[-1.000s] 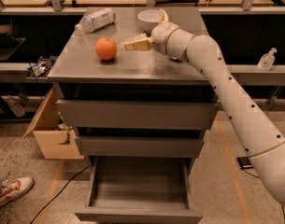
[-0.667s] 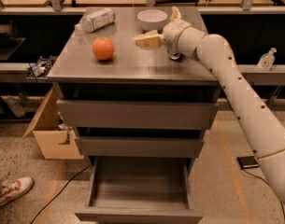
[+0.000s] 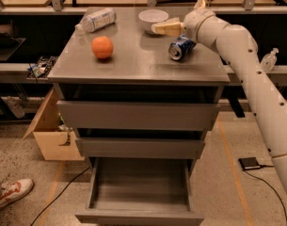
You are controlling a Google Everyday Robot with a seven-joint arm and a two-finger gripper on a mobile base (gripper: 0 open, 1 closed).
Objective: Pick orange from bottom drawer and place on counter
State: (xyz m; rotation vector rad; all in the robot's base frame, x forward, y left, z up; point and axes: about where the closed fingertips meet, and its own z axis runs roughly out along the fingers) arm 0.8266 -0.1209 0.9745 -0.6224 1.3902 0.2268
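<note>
1. The gripper (image 3: pixel 177 16) is up over the back right of the counter (image 3: pixel 133 67). Its fingers (image 3: pixel 166 28) are spread wide, one pointing left and one pointing up, with nothing between them.
2. Versus a second ago, it's backed off to the right and toward the rear. Before, it sat closer to the orange (image 3: pixel 102 47); now they're well apart.
3. The orange has rolled slightly to the left. It's sitting on the counter's left half, on its own, touching nothing else.
4. With the arm (image 3: pixel 246 65) swung away, a blue can (image 3: pixel 180 47) shows now, lying on its side under the wrist. It was hidden behind the arm earlier.
5. Other stuff on the counter: a plastic bottle (image 3: pixel 97 20) lying on its side at the back left, and a white bowl (image 3: pixel 153 19) at the back, just beside the left-pointing finger. Can't tell what's in the bowl.
6. Between the gripper and the orange it's just bare counter; the can is under the wrist and the bowl is behind the finger.
7. The bottom drawer (image 3: pixel 140 215) is pulled out, and all I see inside is its grey floor. The two drawers above it look nearly closed.
8. On the floor there's a cardboard box (image 3: pixel 49 138) left of the cabinet, a shoe (image 3: pixel 11 194) at the far left, and a small black gadget (image 3: pixel 250 163) on the right.
</note>
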